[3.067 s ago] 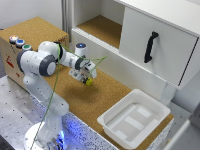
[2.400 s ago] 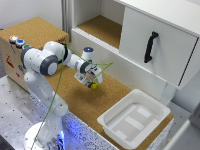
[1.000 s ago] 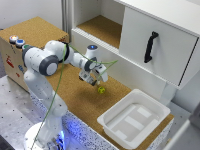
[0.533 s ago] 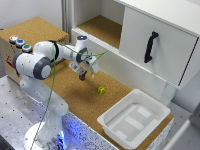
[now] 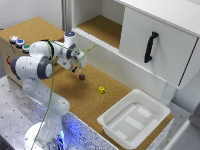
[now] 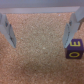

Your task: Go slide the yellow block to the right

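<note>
In the exterior view the yellow block (image 5: 101, 90) lies on the cork surface, a tiny yellow-green cube between the arm and the white tray. My gripper (image 5: 77, 66) hangs well off to its left in that view, above the cork and apart from it. A small dark reddish block (image 5: 82, 77) sits just below the fingertips. In the wrist view the gripper (image 6: 40, 32) is open, with nothing between the two fingers (image 6: 74, 30). The dark block (image 6: 75, 49), showing yellowish marks, lies next to one finger. The yellow block is out of the wrist view.
A white tray (image 5: 132, 117) stands at the exterior view's lower right. Behind the cork is a white cabinet with an open shelf (image 5: 102, 27) and a door with a black handle (image 5: 150, 47). Coloured buttons (image 5: 17, 42) sit on a box at the left.
The gripper first pushed the yellow block toward the exterior view's right, then lifted and drew back left. The block stays where it was pushed, and the gripper now hovers near the dark block.
</note>
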Controlling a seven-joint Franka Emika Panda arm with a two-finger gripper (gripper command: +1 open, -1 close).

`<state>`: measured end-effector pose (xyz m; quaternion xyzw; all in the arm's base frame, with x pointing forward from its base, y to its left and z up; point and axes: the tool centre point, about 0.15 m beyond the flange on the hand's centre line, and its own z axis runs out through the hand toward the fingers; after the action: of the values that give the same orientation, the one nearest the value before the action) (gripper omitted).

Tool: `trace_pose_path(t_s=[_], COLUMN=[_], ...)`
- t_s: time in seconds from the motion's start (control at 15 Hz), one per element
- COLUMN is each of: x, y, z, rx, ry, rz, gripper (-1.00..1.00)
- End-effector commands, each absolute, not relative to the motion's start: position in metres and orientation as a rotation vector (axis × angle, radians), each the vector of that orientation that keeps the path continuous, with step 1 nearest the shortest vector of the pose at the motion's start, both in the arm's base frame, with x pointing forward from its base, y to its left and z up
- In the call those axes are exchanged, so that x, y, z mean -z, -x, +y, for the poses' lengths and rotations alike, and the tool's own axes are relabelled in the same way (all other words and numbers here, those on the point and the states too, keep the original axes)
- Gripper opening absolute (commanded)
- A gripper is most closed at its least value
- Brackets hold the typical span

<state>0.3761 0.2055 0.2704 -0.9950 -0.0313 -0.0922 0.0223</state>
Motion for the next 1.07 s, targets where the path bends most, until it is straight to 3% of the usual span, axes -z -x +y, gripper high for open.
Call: trace_pose_path(t_s=[0.0, 1.0], x=[-0.231, -0.209], y=[-0.408, -0.413], z=[0.226, 0.16], rx=[0.181, 0.146], ry=[3.031, 3.088], rz=[-0.129, -0.036], gripper=[-1.0, -1.0])
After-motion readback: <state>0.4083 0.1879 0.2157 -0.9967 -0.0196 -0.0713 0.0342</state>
